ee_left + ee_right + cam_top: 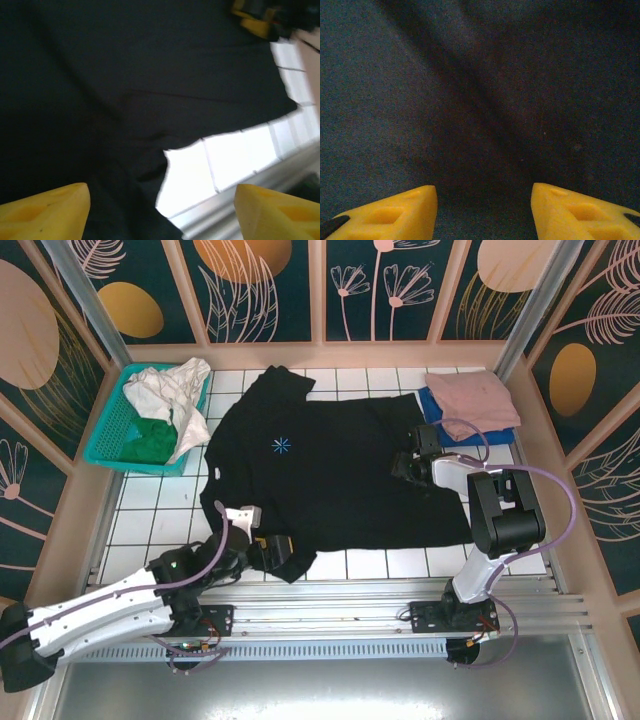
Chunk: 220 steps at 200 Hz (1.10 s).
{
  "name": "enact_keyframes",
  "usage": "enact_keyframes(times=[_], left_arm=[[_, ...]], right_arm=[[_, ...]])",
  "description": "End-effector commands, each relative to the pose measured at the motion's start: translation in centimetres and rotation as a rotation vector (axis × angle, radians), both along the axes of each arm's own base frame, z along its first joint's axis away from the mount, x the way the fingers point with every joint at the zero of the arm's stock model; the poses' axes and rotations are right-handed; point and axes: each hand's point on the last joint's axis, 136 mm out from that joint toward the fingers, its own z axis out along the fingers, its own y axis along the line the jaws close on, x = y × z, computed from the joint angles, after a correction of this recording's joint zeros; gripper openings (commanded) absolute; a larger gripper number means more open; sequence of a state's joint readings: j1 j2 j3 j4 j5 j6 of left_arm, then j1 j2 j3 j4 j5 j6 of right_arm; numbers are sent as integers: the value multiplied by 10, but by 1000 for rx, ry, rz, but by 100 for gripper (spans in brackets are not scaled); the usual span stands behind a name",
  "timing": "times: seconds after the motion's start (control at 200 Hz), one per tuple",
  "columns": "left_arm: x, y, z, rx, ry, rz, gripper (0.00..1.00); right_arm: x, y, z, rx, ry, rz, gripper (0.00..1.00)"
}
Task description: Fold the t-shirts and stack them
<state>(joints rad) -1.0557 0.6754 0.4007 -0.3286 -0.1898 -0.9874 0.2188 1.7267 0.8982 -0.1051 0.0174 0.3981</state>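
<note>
While the black t-shirt (340, 480) lies spread flat over the white tiled table (150, 525) in the middle of the top view, starburst mark (281, 446) facing up, the right claw is parked right at it and the left one is still moving above the table. The left gripper (274, 548) is at the shirt's lower left corner. On its wrist cam the yellow fingers (45, 210) are spread wide with nothing between them, just black fabric and a patch of tile beyond. The right gripper (410, 466) is over the right side of the shirt. Its fingers (395, 215) stand apart too, so it's open, with black cloth close underneath and nothing pinched as far as I can see. In the upper right, the pink tee (470, 392) sits folded on top of the blue tee (445, 415). In the upper left, the teal basket (105, 445) holds some white cloth (175, 395) and green cloth (150, 435).
</note>
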Motion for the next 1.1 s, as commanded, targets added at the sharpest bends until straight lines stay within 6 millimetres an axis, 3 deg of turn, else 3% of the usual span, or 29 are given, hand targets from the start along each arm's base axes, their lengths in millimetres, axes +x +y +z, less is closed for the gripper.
enact_keyframes(times=[0.0, 0.085, 0.24, 0.28, 0.345, 0.41, 0.626, 0.801, 0.971, 1.096], left_arm=[[18, 24, -6, 127, -7, 140, 86], [16, 26, -25, 190, 59, 129, 88], [0, 24, -59, 295, 183, 51, 77], [-5, 19, -65, 297, 204, -2, 69], [-15, 14, -72, 299, 240, -64, 46], [-21, 20, -73, 308, 268, -58, 30], [-43, 22, -45, 110, 317, -49, 7], [-68, 46, -53, 22, 394, 6, 13], [-61, 55, -21, -129, 289, 58, 45], [-53, 50, -12, -170, 243, 63, 52]], right_arm=[[-5, 4, -2, -14, 40, 11, 54], [-5, 8, -3, -15, 44, 19, 53], [-5, 12, -2, -8, 39, 25, 54], [-5, 13, -1, -7, 37, 28, 54], [-6, 14, 1, -7, 33, 32, 54], [-7, 15, 4, -5, 23, 36, 54], [-11, 18, 1, 14, 24, 55, 54], [-5, 23, -2, 23, 27, 81, 54], [2, 27, -6, 28, 38, 95, 54], [3, 31, -8, 46, 39, 102, 54]])
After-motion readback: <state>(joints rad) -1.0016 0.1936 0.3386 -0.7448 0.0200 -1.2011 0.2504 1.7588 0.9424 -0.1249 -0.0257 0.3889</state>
